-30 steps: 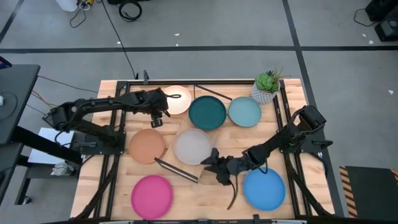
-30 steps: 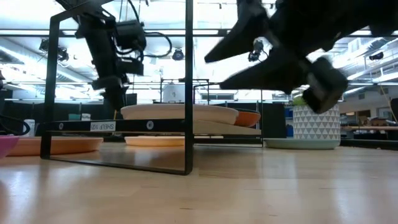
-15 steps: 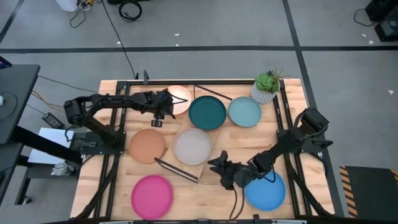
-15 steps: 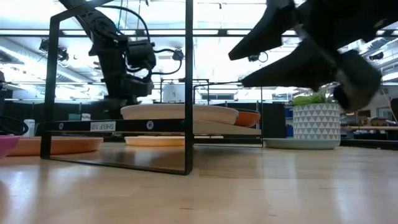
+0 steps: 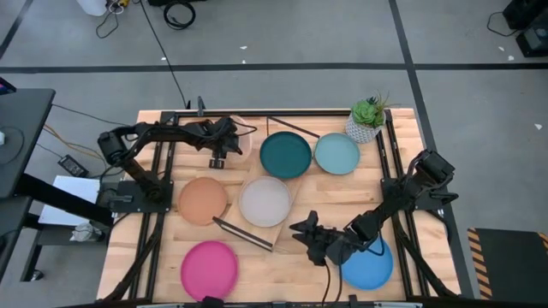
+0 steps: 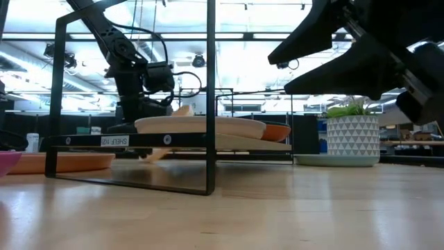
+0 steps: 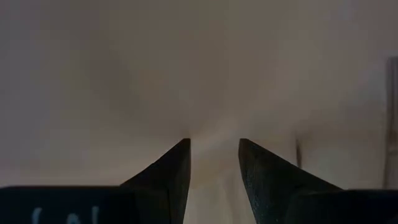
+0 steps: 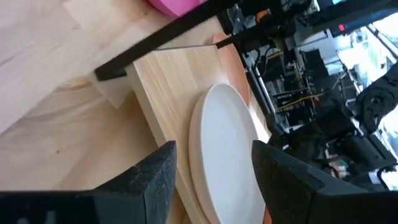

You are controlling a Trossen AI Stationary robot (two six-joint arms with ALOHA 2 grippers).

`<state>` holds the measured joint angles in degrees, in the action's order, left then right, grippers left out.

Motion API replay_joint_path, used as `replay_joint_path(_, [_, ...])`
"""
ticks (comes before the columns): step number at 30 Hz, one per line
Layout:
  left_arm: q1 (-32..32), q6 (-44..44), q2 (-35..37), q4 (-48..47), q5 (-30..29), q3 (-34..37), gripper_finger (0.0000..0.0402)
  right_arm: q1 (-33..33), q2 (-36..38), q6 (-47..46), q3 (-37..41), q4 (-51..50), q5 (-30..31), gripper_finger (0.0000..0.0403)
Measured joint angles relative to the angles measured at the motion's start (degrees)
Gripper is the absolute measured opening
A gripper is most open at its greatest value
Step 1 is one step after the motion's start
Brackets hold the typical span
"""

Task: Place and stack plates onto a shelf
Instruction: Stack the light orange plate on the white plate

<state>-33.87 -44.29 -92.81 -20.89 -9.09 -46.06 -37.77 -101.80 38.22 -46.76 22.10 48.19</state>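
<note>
Where the cream plate (image 5: 244,135) lay flat and plainly seen at the table's far edge a second ago, it is now largely covered by the left gripper (image 5: 229,142), which has been brought over it. In the low view that plate (image 6: 165,142) is seen tilted, one edge raised. The left fingers (image 7: 171,171) are set a little apart with the pale plate surface filling the gap; whether the rim is pinched cannot be told.

Nearer the front, the pink plate (image 5: 209,267) and the tan plate (image 5: 203,199) are unmoved. On the shelf (image 5: 282,224) at the table's middle, the grey plate (image 5: 265,201) lies flat as before. Behind it the dark teal plate (image 5: 285,155) and the light blue plate (image 5: 336,154) are unchanged, beside a potted plant (image 5: 368,119).

The right gripper (image 5: 315,240) has been drawn back toward the front edge, away from the shelf, with its jaws open and empty. The bright blue plate (image 5: 370,265) is partly hidden under that arm.
</note>
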Motion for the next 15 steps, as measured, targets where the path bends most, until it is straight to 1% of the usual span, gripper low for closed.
replay_joint_path(11, [1.3,-0.5,0.3,-0.1,-0.1,0.0,0.0142,0.3,0.0,-1.1,0.0,-0.5,-0.3,0.0215])
replay_joint_path(12, [1.4,-0.4,0.3,-0.7,-0.7,-0.1,0.0142,0.3,0.0,-1.1,0.0,-0.5,-0.3,0.0215])
replay_joint_path(15, [1.5,0.4,1.8,-7.1,-1.1,-1.6,0.0142,0.4,0.0,-1.1,0.0,-0.7,-0.3,0.0215])
